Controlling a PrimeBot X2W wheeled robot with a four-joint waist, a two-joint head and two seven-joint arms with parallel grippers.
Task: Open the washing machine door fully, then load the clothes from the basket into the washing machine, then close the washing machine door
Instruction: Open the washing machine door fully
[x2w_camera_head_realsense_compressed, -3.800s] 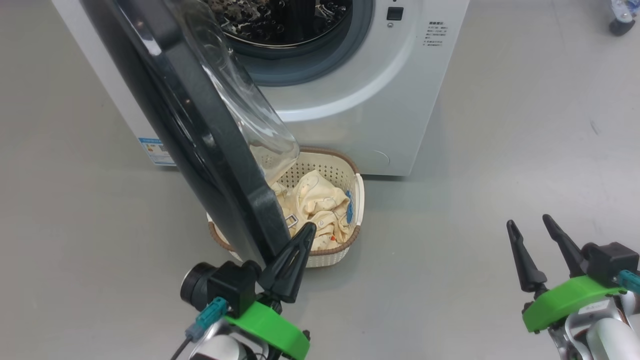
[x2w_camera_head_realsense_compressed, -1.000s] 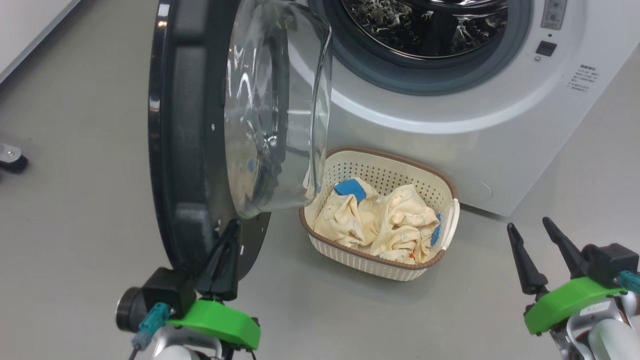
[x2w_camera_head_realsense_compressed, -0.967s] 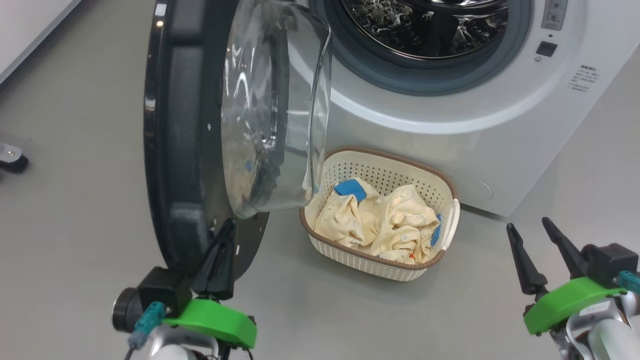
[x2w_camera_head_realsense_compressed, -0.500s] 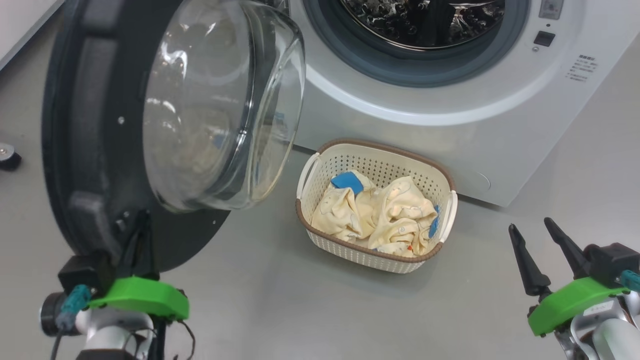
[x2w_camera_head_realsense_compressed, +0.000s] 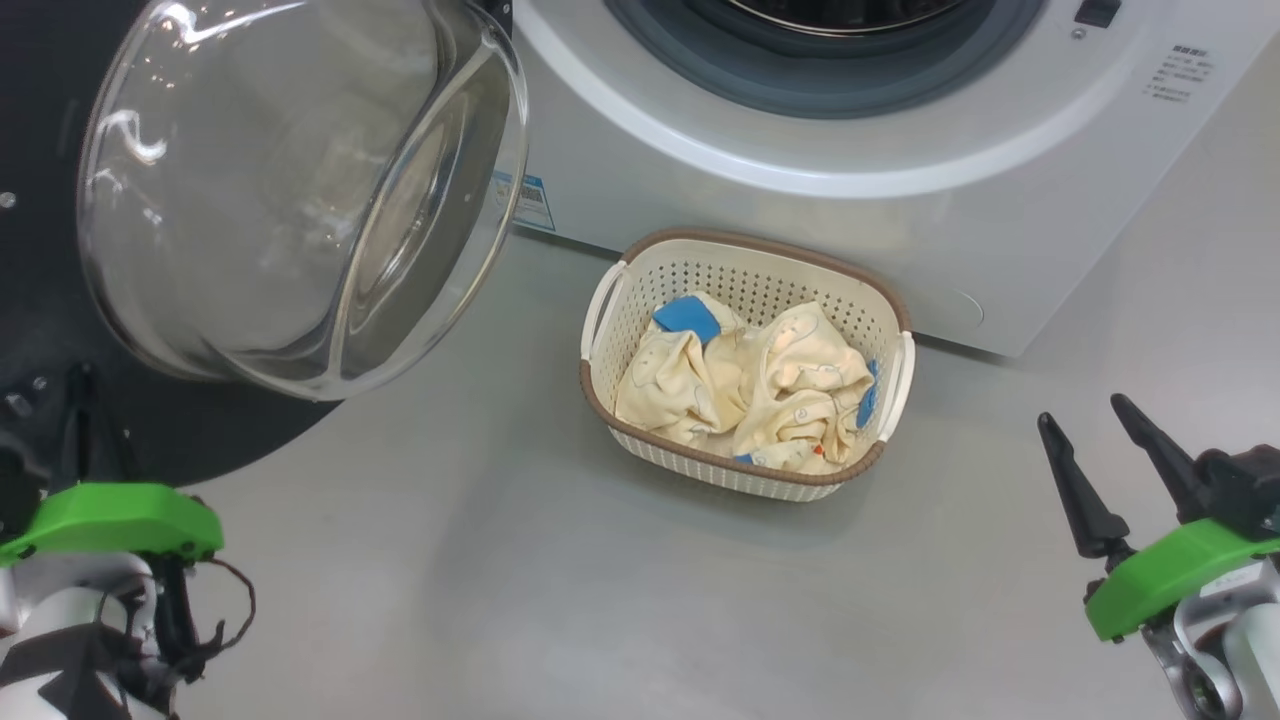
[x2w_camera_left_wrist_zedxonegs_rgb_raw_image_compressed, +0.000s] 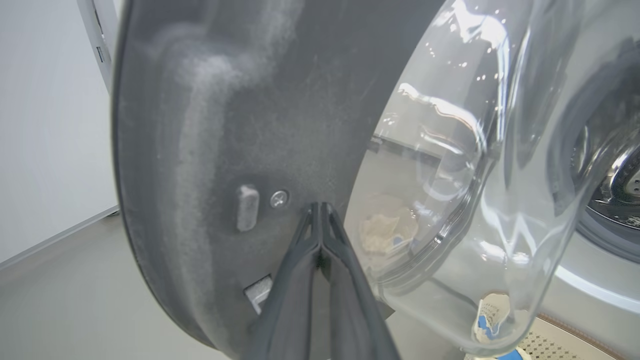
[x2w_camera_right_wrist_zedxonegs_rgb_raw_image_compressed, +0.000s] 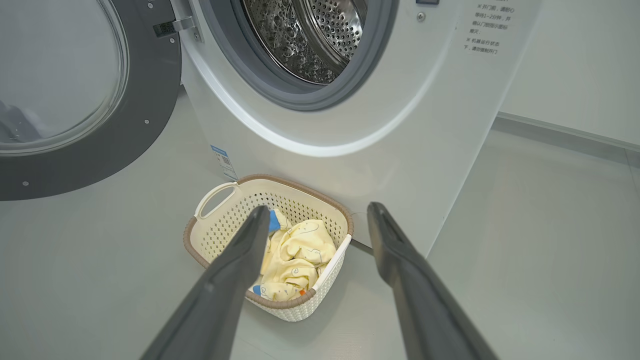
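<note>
The left gripper (x2w_camera_head_realsense_compressed: 82, 405) is reaching up from 8 o'clock of the head view, its fingers pressed together on nothing, tips (x2w_camera_left_wrist_zedxonegs_rgb_raw_image_compressed: 320, 207) at the dark inner face of the washing machine door (x2w_camera_head_realsense_compressed: 280, 190), just beside a screw (x2w_camera_left_wrist_zedxonegs_rgb_raw_image_compressed: 279, 199). The right gripper (x2w_camera_head_realsense_compressed: 1082, 412) is hovering at 4 o'clock, jaws spread wide and empty (its wrist view is looking past them at the basket (x2w_camera_right_wrist_zedxonegs_rgb_raw_image_compressed: 215, 197)).

The basket (x2w_camera_head_realsense_compressed: 745, 243) is sitting on the grey floor (x2w_camera_head_realsense_compressed: 560, 590) just before the washing machine (x2w_camera_head_realsense_compressed: 800, 200) at 12 o'clock, the clothes (x2w_camera_head_realsense_compressed: 760, 385) heaped inside.

Against half a second ago, the door is standing wider, swung further towards 9 o'clock with the left gripper; the head camera has also shifted. Basket and clothes are lying as before.
</note>
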